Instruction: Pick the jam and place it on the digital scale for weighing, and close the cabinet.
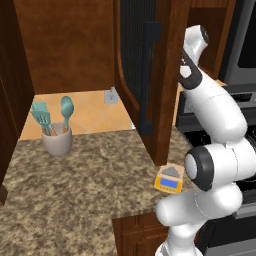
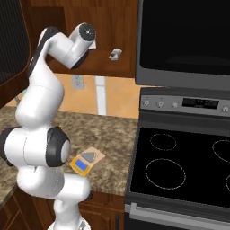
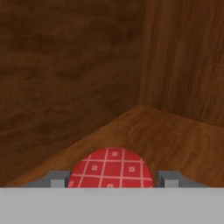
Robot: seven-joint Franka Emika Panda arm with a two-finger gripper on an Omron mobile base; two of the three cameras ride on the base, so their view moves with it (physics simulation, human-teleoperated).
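Seen in the hand view, the jam [image 3: 112,168] shows its red checked top on the wooden shelf floor inside the cabinet. My gripper [image 3: 114,178] is open, one fingertip [image 3: 59,178] close on each side of the jar. The cabinet door [image 1: 134,55], with its dark ribbed panel and black bar handle [image 1: 147,80], stands swung open in the left base view, and my arm reaches in behind it. The yellow-orange digital scale [image 1: 169,179] lies at the counter's front corner by my base, also seen in the right base view [image 2: 84,162].
A grey holder with teal utensils [image 1: 56,137] stands at the back left of the granite counter [image 1: 75,190]. A black stove top [image 2: 188,166] lies to the right, with a dark microwave [image 2: 184,36] above it. Shelf walls close in ahead of the hand.
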